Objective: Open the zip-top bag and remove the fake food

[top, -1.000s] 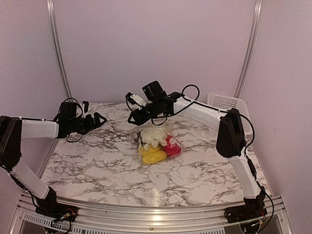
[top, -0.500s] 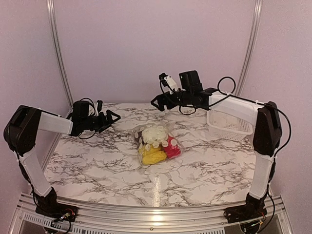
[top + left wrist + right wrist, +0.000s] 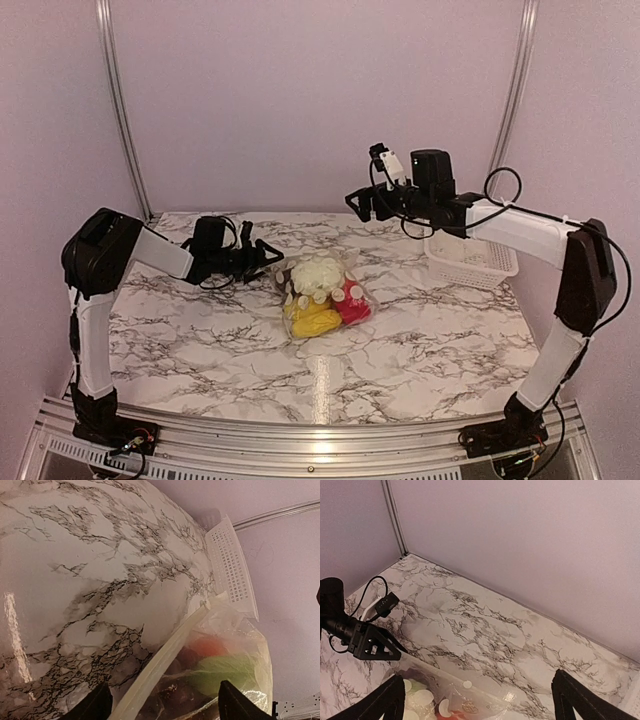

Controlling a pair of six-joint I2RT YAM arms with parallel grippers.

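The left gripper (image 3: 162, 684) reaches out low over the marble table (image 3: 200, 340) with its fingers spread. The sealing strip (image 3: 170, 652) of the zip-top bag (image 3: 322, 292) lies in the gap between them. From there the strip runs away from the fingertips at a slant to the bag's far corner. Whether either finger touches the plastic cannot be told. The bag lies flat on the table, directly ahead of this gripper.

The fake food (image 3: 318, 278) is all inside the bag. A dark purple piece lies nearest the left gripper, with a cream lumpy piece, a yellow piece and a red white-spotted piece beyond it. Through the plastic, the left wrist view shows a green piece, something red and dark purple grapes just past the strip.

The right gripper (image 3: 478, 675) hangs high above the table with its fingers wide apart and nothing between them. The bag is below it and nearer its left finger, well apart from both. The white lattice basket (image 3: 470, 258) stands just behind and below this gripper, beside its forearm.
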